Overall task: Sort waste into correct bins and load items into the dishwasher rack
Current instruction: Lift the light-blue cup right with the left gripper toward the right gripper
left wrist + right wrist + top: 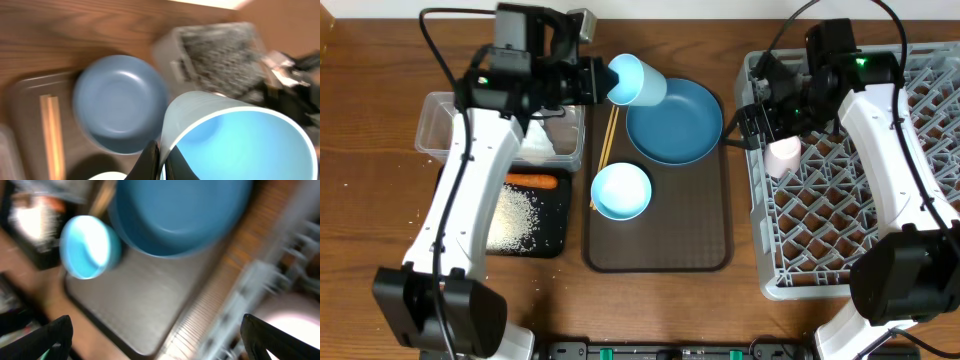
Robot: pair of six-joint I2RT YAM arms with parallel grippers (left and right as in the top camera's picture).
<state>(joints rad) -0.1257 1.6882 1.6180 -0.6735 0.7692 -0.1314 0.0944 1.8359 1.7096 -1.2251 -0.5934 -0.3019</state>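
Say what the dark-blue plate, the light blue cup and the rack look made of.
The dark-blue plate looks like plastic or melamine: smooth, with only a soft sheen. The light blue cup seems to be thin plastic, its wall paler and slightly translucent near the rim. The rack is probably moulded grey plastic, a matte open lattice.

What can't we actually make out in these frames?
Overhead: the left arm covers most of the tub; its contents are unclear beyond something white.
Left wrist: the chopsticks are blurred to a pale streak; the bowl is cut off by the bottom edge.
Right wrist: motion blur smears the rack; a pale shape at lower right is cut off by the frame edge.
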